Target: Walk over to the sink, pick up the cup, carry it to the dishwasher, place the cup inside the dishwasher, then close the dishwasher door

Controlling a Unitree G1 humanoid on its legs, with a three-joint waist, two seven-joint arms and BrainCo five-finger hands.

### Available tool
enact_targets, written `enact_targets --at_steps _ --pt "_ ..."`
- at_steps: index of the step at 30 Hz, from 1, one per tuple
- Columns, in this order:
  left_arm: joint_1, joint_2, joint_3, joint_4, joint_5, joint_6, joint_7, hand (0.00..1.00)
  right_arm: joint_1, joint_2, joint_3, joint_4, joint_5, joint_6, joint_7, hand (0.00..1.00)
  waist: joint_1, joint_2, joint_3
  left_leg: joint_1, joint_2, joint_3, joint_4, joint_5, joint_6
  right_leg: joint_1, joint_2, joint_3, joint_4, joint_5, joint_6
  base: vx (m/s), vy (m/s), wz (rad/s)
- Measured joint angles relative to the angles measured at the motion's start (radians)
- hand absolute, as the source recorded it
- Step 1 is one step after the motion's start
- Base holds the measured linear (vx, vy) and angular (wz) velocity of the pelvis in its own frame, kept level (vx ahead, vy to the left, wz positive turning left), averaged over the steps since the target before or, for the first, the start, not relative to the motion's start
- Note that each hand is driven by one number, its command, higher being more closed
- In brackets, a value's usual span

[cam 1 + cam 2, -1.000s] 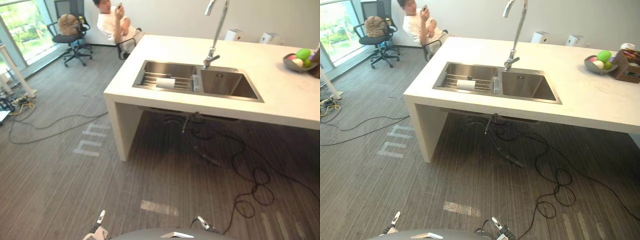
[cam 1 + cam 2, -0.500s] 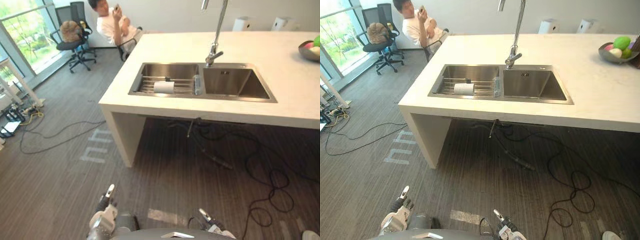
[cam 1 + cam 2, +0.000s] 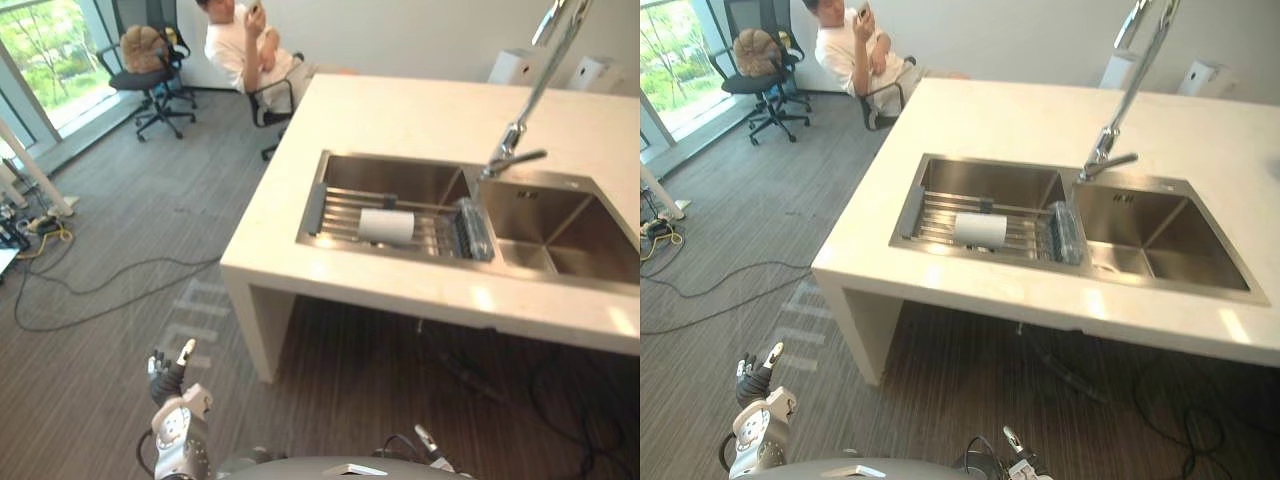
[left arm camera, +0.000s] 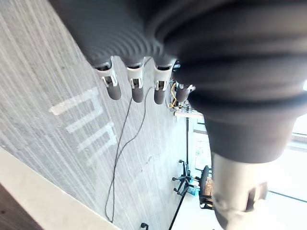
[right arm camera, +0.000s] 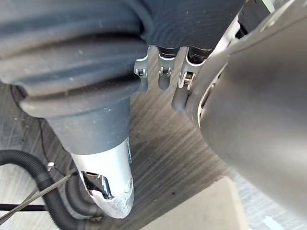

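Observation:
A white cup [image 3: 386,226] lies on its side on a wire rack in the left basin of the steel sink [image 3: 590,245]. The sink is set in a white counter [image 3: 400,110], and a tall faucet [image 3: 520,130] stands behind the divider. My left hand [image 3: 172,400] hangs low at the lower left, well short of the counter, with relaxed fingers [image 4: 136,88] that hold nothing. My right hand [image 5: 164,76] hangs by my side over the floor, its fingers straight and empty.
A person [image 3: 245,50] sits on a chair past the counter's far left corner. An office chair [image 3: 145,60] with a bag on it stands by the window. Cables [image 3: 100,290] trail over the floor to the left. A clear ribbed object [image 3: 472,228] lies at the rack's right end.
The camera has moved closer to the counter, so the sink looks larger and sits further right. The left hand has swung up into the lower left. The fruit bowl has left the view.

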Motion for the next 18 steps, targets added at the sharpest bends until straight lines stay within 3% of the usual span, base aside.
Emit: enact_targets --at_steps 2,4,5,6,7,8,10,12,13,16,18 --pt "-0.004 -0.018 0.007 0.000 0.001 -0.022 0.021 0.00 0.001 0.005 0.000 -0.021 0.020 -0.013 0.000 0.00 -0.004 0.007 0.003 0.025 0.024 -0.003 -0.013 -0.013 -0.020 -0.069 0.005 -0.063 -0.158 -0.053 -0.005 0.34 -0.124 0.05" --pt "-0.024 -0.024 0.009 -0.006 0.003 -0.070 0.052 0.00 0.004 0.015 0.000 -0.039 0.022 -0.017 -0.002 0.00 -0.012 0.022 0.013 0.045 0.069 -0.029 -0.009 -0.023 -0.039 -0.056 0.051 -0.085 -0.487 -0.029 -0.003 0.34 -0.201 0.41" --pt "-0.035 -0.020 0.025 -0.056 0.014 -0.105 0.076 0.00 0.009 0.029 0.001 -0.039 0.022 -0.017 -0.002 0.00 -0.021 0.004 0.013 0.056 0.075 -0.059 -0.006 -0.034 -0.065 -0.037 0.072 -0.048 -0.683 0.074 -0.005 0.32 -0.279 0.61" --pt "-0.037 -0.020 0.047 -0.115 0.020 -0.125 0.084 0.00 0.015 0.047 0.004 -0.038 0.022 -0.017 -0.002 0.00 -0.022 -0.014 0.012 0.070 0.074 -0.075 -0.005 -0.048 -0.085 -0.030 0.070 -0.025 -0.740 0.182 -0.001 0.33 -0.322 0.62" --pt "-0.041 -0.012 0.089 -0.222 0.047 -0.183 0.108 0.00 0.022 0.062 0.018 -0.032 0.022 -0.020 -0.004 0.00 -0.019 -0.047 0.008 0.083 0.070 -0.087 0.000 -0.075 -0.115 -0.018 0.067 -0.015 -0.755 0.227 0.006 0.32 -0.396 0.21" --pt "-0.054 -0.008 0.138 -0.387 0.080 -0.233 0.147 0.00 0.024 0.038 0.044 -0.031 0.015 -0.009 0.001 0.00 0.001 -0.020 -0.004 0.083 0.130 -0.083 0.028 -0.106 -0.147 0.021 0.113 -0.036 -0.792 0.172 0.000 0.27 -0.400 -0.02" --pt "-0.089 0.026 0.164 -0.613 0.107 -0.292 0.156 0.00 0.034 0.011 0.044 -0.032 -0.010 -0.002 0.001 0.00 0.010 0.032 -0.013 0.073 0.188 -0.081 0.027 -0.112 -0.165 0.033 0.180 -0.063 -0.843 0.165 -0.024 0.25 -0.346 -0.10" --pt "-0.121 0.045 0.155 -0.773 0.109 -0.304 0.118 0.00 0.049 -0.003 0.042 -0.033 -0.019 0.000 0.001 0.00 0.015 0.063 -0.034 0.072 0.212 -0.082 0.008 -0.094 -0.181 0.036 0.206 -0.079 -0.871 0.163 -0.033 0.21 -0.177 0.04" --pt "-0.133 0.044 0.143 -0.817 0.110 -0.307 0.102 0.00 0.051 -0.004 0.042 -0.033 -0.019 0.002 0.001 0.00 0.016 0.064 -0.035 0.072 0.212 -0.082 0.000 -0.085 -0.177 0.041 0.209 -0.080 -0.878 0.160 -0.037 0.18 -0.142 0.11" --pt "-0.153 0.038 -0.011 -0.980 0.137 -0.293 0.042 0.00 0.065 0.014 0.034 -0.033 -0.019 0.017 0.000 0.00 0.017 0.044 -0.062 0.071 0.211 -0.081 -0.008 -0.051 -0.166 0.073 0.217 -0.091 -0.944 0.171 -0.039 0.08 -0.067 0.07" --pt "-0.155 0.014 -0.093 -1.036 0.228 -0.265 0.038 0.00 0.071 0.046 0.021 -0.033 -0.019 0.026 0.000 0.00 0.015 0.024 -0.100 0.067 0.209 -0.080 -0.016 -0.036 -0.166 0.087 0.229 -0.090 -1.015 0.207 -0.043 0.06 -0.026 -0.11"
